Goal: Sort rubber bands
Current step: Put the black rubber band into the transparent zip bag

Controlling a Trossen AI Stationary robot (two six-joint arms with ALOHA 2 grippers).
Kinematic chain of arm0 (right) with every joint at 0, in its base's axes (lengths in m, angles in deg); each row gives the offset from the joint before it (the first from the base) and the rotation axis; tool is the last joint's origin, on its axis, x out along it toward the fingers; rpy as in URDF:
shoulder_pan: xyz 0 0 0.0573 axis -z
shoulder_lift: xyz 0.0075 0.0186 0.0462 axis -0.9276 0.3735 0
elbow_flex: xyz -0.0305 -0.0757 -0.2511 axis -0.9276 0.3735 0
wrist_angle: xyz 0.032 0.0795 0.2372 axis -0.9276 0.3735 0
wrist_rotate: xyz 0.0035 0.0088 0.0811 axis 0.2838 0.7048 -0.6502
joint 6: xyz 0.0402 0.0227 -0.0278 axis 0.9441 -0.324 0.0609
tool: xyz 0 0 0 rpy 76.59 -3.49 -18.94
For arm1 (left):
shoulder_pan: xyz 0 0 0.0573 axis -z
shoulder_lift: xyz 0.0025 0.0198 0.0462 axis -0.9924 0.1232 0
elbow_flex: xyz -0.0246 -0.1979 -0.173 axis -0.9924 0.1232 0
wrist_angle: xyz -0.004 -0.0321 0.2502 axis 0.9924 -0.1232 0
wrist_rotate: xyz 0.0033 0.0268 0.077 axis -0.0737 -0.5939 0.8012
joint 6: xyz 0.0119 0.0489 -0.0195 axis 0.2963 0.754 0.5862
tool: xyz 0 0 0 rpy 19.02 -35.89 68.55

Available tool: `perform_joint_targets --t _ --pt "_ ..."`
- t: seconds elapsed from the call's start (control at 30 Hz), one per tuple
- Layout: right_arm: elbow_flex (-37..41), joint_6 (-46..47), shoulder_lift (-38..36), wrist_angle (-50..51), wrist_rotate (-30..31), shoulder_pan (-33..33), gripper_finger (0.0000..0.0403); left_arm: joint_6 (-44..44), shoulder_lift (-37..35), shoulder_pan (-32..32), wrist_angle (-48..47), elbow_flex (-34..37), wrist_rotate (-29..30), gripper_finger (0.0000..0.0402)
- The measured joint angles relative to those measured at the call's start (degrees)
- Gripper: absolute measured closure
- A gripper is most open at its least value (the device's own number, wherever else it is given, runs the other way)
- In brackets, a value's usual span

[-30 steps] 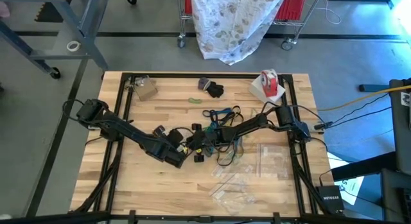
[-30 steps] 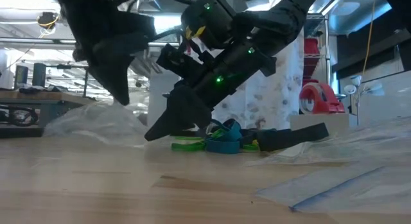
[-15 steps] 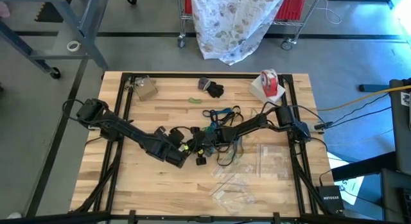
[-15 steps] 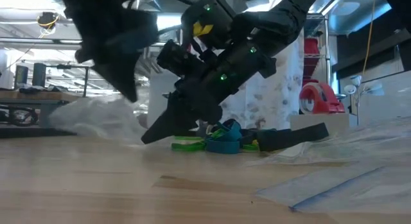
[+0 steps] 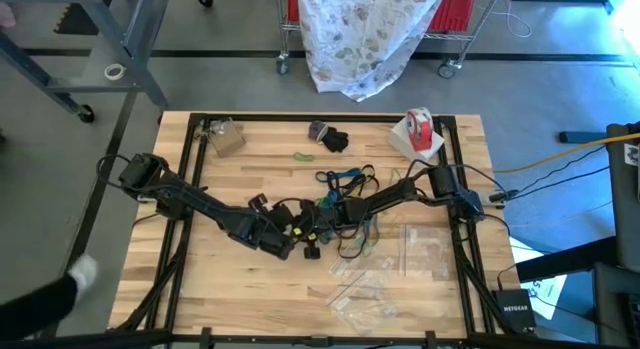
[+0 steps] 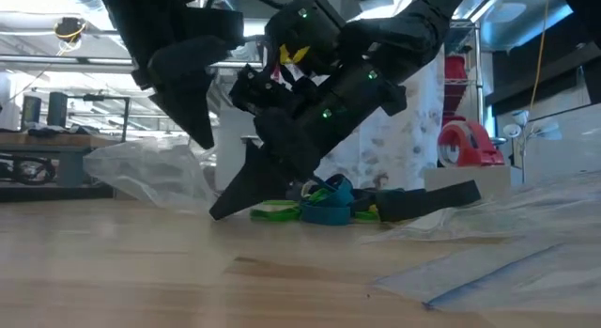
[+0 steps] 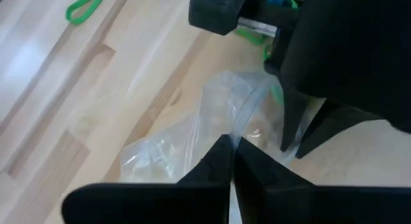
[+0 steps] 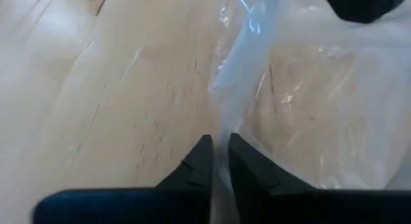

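Wood plank table (image 5: 200,289) in a black frame, grey floor around. Far of the table: a wire cart draped with a patterned cloth (image 5: 365,34); a white tape ring (image 5: 115,73) on the floor far left. A blurred trouser leg and shoe (image 5: 60,289) enters at near left.

On the table: red-and-white tape roll (image 5: 420,129) far right, small tan box (image 5: 227,139) far left, dark lump (image 5: 330,139) far centre, clear plastic bags (image 5: 385,279) near right.

Rubber bands (image 5: 345,179): main pile at table centre just far of the two grippers, teal, green and black mixed; one green band (image 5: 303,157) lies apart, farther back.

Both arms meet at centre. Left gripper (image 7: 231,156) is pinched together on the edge of a clear bag (image 7: 218,115). Right gripper (image 8: 217,156) shows a narrow gap between its fingers with the bag film (image 8: 302,89) running into it; clamped or just touching, can't tell.

Low view only: green and teal bands (image 6: 315,204) stacked in the pile, crumpled bag (image 6: 150,173) at left, workshop benches behind. Left wrist view only: loose green loop (image 7: 85,7) on bare wood, well apart from the bag.
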Motion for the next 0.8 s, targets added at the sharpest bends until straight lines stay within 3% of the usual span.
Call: perform_joint_targets --t 0.17,0.33,0.57,0.8 --pt "-0.1 -1.3 -6.0 7.5 0.0 0.0 0.0292 0.4 -0.1 0.1 -0.3 -0.1 0.1 0.0402" --pt "-0.1 -5.1 -14.8 25.1 -1.7 -0.7 0.0250 1.2 -0.1 0.2 -0.5 -0.1 0.0 0.0401" --pt "-0.2 -8.1 -22.5 49.5 -0.9 -4.2 0.0245 1.8 0.0 0.6 -0.3 -0.1 -0.2 0.0401" --pt "2.7 -8.7 -22.1 50.8 -2.0 -9.7 0.0245 1.7 0.0 1.0 -0.1 0.0 -0.2 0.0401"
